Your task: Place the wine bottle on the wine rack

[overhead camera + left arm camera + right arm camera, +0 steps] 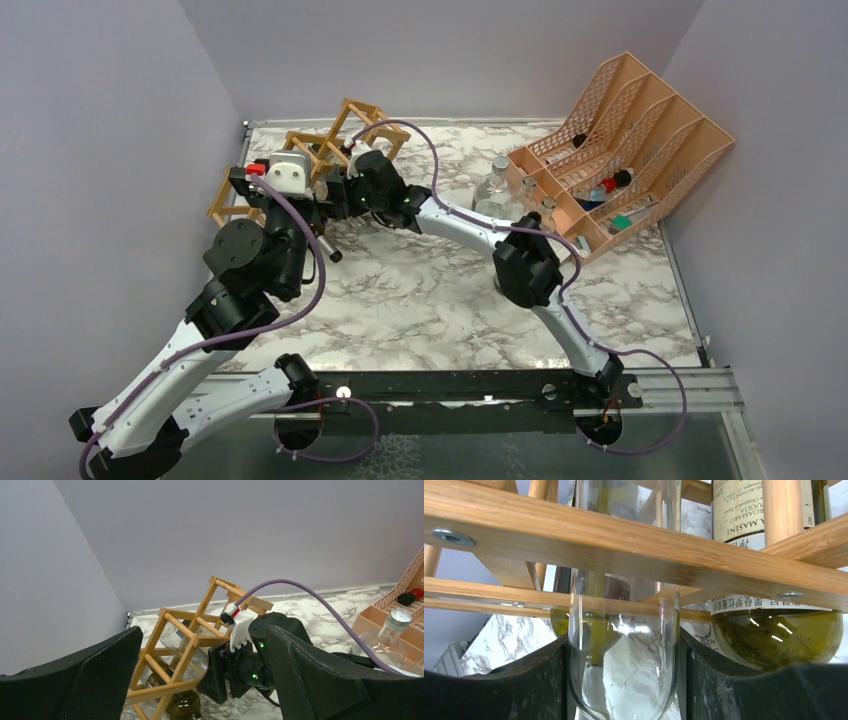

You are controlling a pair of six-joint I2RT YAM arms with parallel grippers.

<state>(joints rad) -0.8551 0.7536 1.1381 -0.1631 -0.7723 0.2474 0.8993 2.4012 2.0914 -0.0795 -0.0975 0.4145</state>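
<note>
The tan wooden wine rack (335, 135) stands at the back left; it also shows in the left wrist view (185, 640) and fills the right wrist view (624, 545). My right gripper (624, 690) is shut on a clear glass wine bottle (624, 665), which reaches into a rack cell; its body lies in the rack (192, 647). From above, the right gripper (350, 190) is against the rack's front. A green bottle (774, 635) lies in the cell beside it. My left gripper (210, 690) is wide open and empty, high above the table.
A salmon-orange perforated file organiser (620, 150) with small items stands at the back right. A clear bottle with a silver cap (495, 190) stands upright next to it. Purple-grey walls close in the left, back and right sides.
</note>
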